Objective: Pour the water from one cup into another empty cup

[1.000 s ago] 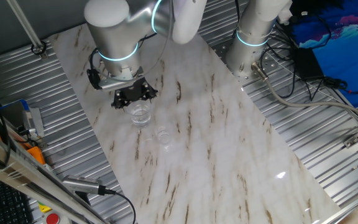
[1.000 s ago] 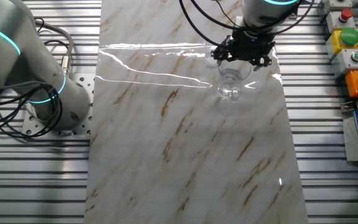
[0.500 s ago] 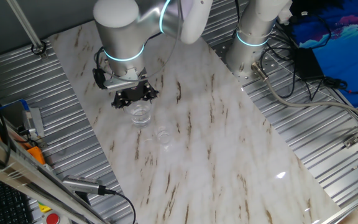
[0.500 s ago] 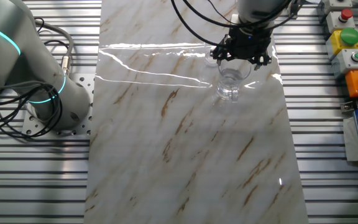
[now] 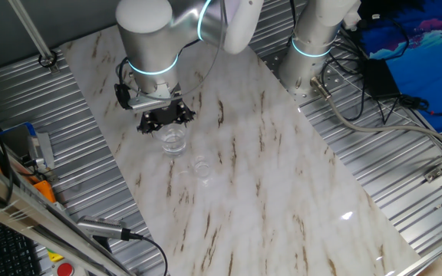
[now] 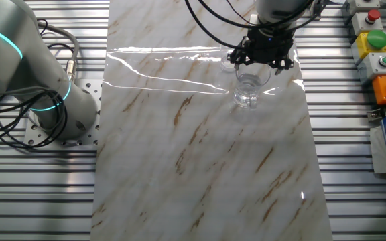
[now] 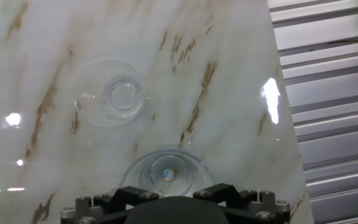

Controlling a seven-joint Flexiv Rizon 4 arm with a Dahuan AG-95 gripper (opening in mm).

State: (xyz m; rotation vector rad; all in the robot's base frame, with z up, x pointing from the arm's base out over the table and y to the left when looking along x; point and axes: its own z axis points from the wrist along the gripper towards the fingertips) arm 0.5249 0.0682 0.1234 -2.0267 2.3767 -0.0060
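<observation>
While the black two-finger gripper hangs directly above the larger clear colourless handleless glass tumbler, it touches nothing that I can see; the jaws are spread wide. In the hand view the tumbler sits right under the gripper body at bottom edge, rim partly cut off by the black housing, upright on the white brown-veined marble tabletop. The water shows only as a faint glint in the tumbler's base, level unreadable. Farther out from the gripper, beyond the tumbler and a little off to one side, stands the smaller low clear handleless cup, upright, apart from the tumbler, looks empty. Same cup in one fixed view, just beside the tumbler on the side away from the gripper. Farthest off, ribbed metal decking around the tabletop. Judgement: approach stage, grasp not made. Risks: descending straight down could land a finger on the rim and tip or shove the tumbler, spilling water; clear glass is slick, so a light pinch could slip during tilt; the cups are close, so a swing could knock the small cup over; its narrow mouth means a fast tilt overshoots.
</observation>
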